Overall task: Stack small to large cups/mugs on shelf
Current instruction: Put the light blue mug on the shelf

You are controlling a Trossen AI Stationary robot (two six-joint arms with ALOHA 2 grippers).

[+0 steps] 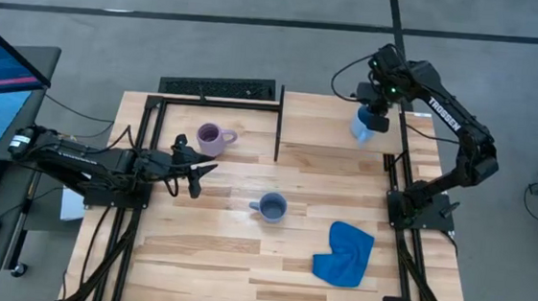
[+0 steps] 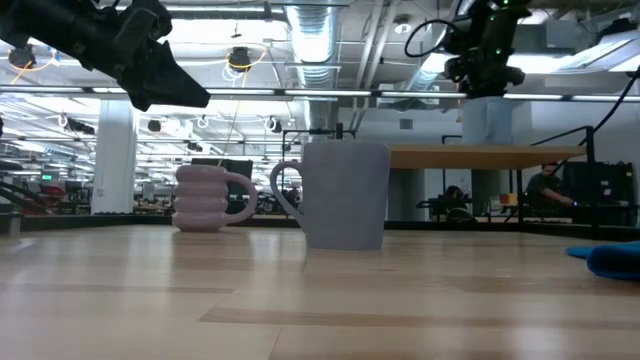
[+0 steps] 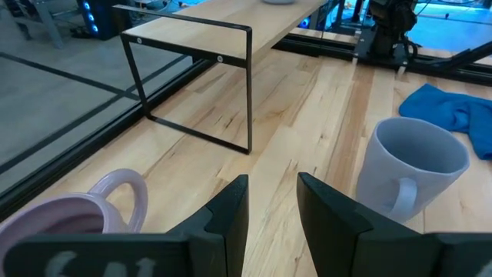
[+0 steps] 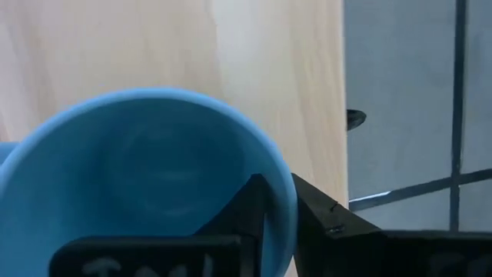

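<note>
The sky blue mug [image 1: 361,127] is at the far right end of the pale wood shelf [image 1: 324,124], held by my right gripper [image 1: 376,116], which is shut on its rim; in the low view the mug [image 2: 487,122] reaches down to the shelf top [image 2: 440,156]. The lilac mug [image 1: 211,138] and the grey-blue mug [image 1: 271,206] stand upright on the plank table. My left gripper [image 3: 273,211] is open and hovers above the table between these two mugs, touching nothing. My right gripper pinches the sky blue mug's rim [image 4: 280,192], one finger [image 4: 250,211] inside the cup and the other [image 4: 327,219] outside its wall. The fingers come from above, pointing down. The mug is upright over the shelf; whether its base rests there I cannot tell.
A crumpled blue cloth [image 1: 344,255] lies on the table toward the near right. A black wire frame [image 3: 192,85] stands under the shelf's left end. A black keyboard [image 1: 218,89] sits at the far edge. Bare planks stretch along the near side.
</note>
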